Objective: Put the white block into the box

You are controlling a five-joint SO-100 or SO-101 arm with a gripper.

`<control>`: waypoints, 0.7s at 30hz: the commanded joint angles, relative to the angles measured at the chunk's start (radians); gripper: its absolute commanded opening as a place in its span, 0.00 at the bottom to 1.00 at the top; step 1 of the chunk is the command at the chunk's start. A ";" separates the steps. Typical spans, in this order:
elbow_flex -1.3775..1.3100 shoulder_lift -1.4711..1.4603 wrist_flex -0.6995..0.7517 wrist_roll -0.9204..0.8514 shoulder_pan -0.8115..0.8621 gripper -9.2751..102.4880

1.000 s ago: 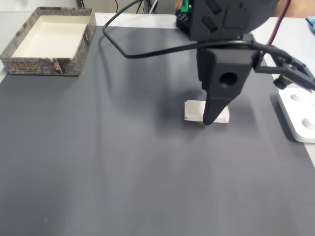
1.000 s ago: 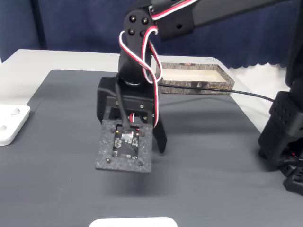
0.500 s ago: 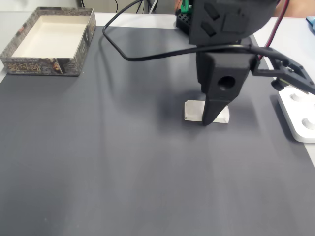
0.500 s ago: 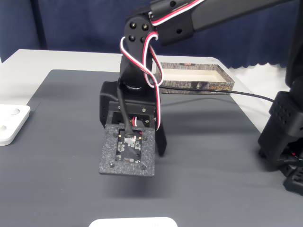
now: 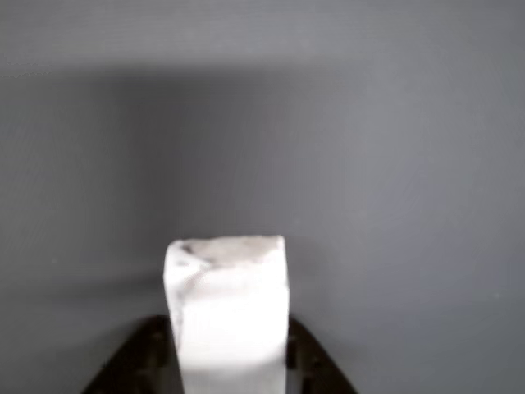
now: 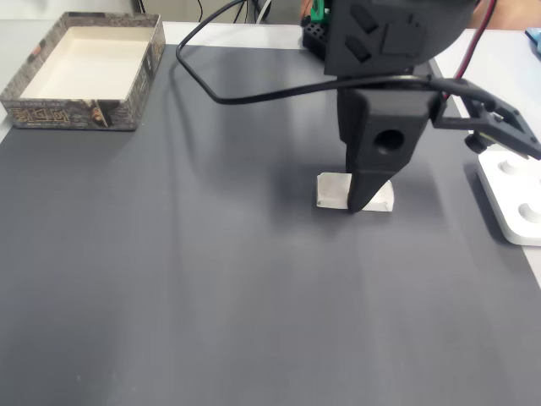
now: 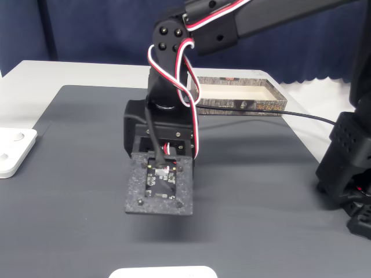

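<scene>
We see a small white oblong block [image 6: 336, 191] with faint grey-brown scuffs on its top face [image 5: 227, 304], lying on a plain dark grey matte table mat [image 6: 169, 279]. At the far left in a fixed view sits a rectangular box [image 6: 34, 106] with cream-white inner walls and a mottled grey-brown printed rim. The plastic gripper [image 6: 362, 203] is black, with red-and-white striped wires [image 7: 174, 63] looped over the arm. A flat white device [image 6: 516, 199] lies at the right.

No legible text, label, brand, number or sign on anything in view.
</scene>
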 commanded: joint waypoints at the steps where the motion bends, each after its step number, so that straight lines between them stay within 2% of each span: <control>1: -0.005 0.011 0.002 0.009 -0.002 0.22; 5: -0.005 0.014 0.002 0.011 -0.002 0.17; 18: 0.020 0.025 0.009 0.012 -0.002 0.16; 21: 0.018 0.052 0.057 0.015 0.009 0.16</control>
